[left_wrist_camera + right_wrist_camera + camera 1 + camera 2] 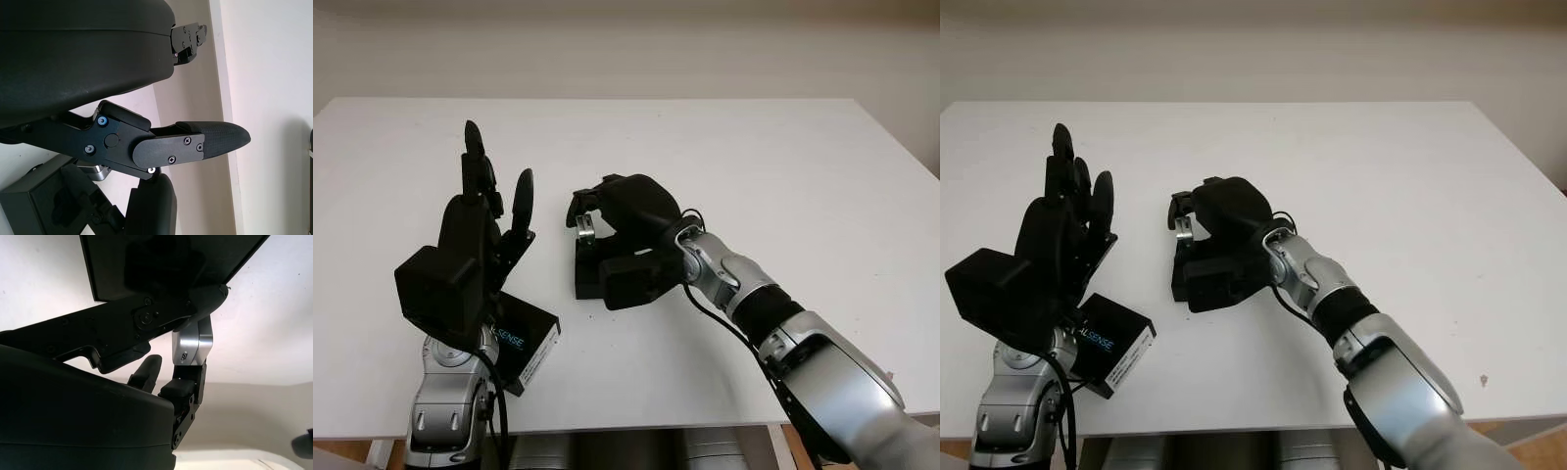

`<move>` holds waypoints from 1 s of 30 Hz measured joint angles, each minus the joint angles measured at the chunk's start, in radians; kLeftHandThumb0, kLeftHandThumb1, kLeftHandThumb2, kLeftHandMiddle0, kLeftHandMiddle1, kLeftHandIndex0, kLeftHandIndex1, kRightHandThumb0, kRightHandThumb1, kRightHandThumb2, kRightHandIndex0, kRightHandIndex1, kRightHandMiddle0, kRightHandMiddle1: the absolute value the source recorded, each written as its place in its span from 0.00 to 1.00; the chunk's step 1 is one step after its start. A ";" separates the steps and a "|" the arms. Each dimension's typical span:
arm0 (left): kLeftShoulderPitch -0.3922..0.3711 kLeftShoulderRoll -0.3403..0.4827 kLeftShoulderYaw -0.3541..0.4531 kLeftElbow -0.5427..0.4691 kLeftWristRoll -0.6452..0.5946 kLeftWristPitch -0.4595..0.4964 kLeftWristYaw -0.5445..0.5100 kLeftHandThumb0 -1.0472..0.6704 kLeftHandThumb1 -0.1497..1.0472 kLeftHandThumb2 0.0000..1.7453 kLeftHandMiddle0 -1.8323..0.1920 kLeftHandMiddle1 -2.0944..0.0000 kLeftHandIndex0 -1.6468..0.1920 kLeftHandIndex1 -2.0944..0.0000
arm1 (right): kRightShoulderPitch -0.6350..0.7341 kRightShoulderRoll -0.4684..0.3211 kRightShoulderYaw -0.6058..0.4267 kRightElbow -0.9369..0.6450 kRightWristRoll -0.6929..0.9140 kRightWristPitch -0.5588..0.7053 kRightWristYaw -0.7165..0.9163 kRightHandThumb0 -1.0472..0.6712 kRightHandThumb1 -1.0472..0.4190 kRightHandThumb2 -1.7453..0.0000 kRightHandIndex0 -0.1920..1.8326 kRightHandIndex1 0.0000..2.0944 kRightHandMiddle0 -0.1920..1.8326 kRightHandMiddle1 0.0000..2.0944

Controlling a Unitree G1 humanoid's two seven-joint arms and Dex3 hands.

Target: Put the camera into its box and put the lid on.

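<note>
Black left robot hand [484, 220] raised, open | right robot hand [622, 211] gripping silver camera [584, 233] over box [597, 274]

I see my left hand [161, 147] open above the white table [274, 73], one fingertip [220, 139] reaching out, the black box [34, 205] beside it

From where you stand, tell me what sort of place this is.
Probably a robot test bench in a lab or office room: a bare white table against a plain pale wall, with a box lid near the open left hand and the right hand holding a silver camera over its black box.
</note>
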 measured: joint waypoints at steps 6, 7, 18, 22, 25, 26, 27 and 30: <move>0.000 0.000 0.000 0.000 0.004 0.001 -0.001 0.17 1.00 0.30 1.00 1.00 1.00 1.00 | -0.010 -0.005 0.019 0.016 -0.030 -0.010 -0.028 0.32 0.03 0.97 0.23 0.42 0.36 0.58; 0.000 0.000 0.000 0.000 0.004 0.001 -0.001 0.17 1.00 0.30 1.00 1.00 1.00 1.00 | -0.013 -0.006 0.021 0.015 -0.034 -0.008 -0.024 0.33 0.03 0.97 0.23 0.41 0.36 0.58; 0.000 0.000 -0.004 0.000 0.013 0.005 -0.001 0.18 1.00 0.31 1.00 1.00 1.00 1.00 | -0.010 -0.007 -0.041 0.016 0.088 -0.064 0.029 0.36 0.06 0.97 0.24 0.36 0.34 0.59; 0.000 0.002 -0.004 0.000 0.019 0.005 -0.002 0.17 1.00 0.31 1.00 1.00 1.00 1.00 | -0.004 -0.003 -0.135 0.010 0.243 -0.109 0.112 0.35 0.05 0.97 0.20 0.37 0.32 0.66; 0.000 0.002 -0.004 0.000 0.020 0.005 -0.002 0.17 1.00 0.31 1.00 1.00 1.00 1.00 | 0.011 0.002 -0.189 -0.013 0.340 -0.127 0.180 0.34 0.04 0.97 0.18 0.35 0.31 0.69; 0.001 0.002 -0.004 0.000 0.022 0.005 -0.002 0.18 1.00 0.31 1.00 1.00 1.00 1.00 | 0.019 0.005 -0.206 -0.025 0.368 -0.127 0.199 0.33 0.04 0.97 0.18 0.34 0.32 0.70; 0.001 0.002 -0.004 0.000 0.022 0.005 -0.002 0.18 1.00 0.31 1.00 1.00 1.00 1.00 | 0.030 0.008 -0.224 -0.039 0.398 -0.129 0.218 0.32 0.04 0.97 0.18 0.33 0.32 0.70; 0.001 0.003 -0.004 0.000 0.020 0.005 -0.002 0.19 1.00 0.31 1.00 1.00 1.00 1.00 | 0.065 0.015 -0.269 -0.082 0.472 -0.135 0.265 0.30 0.04 0.97 0.20 0.27 0.33 0.71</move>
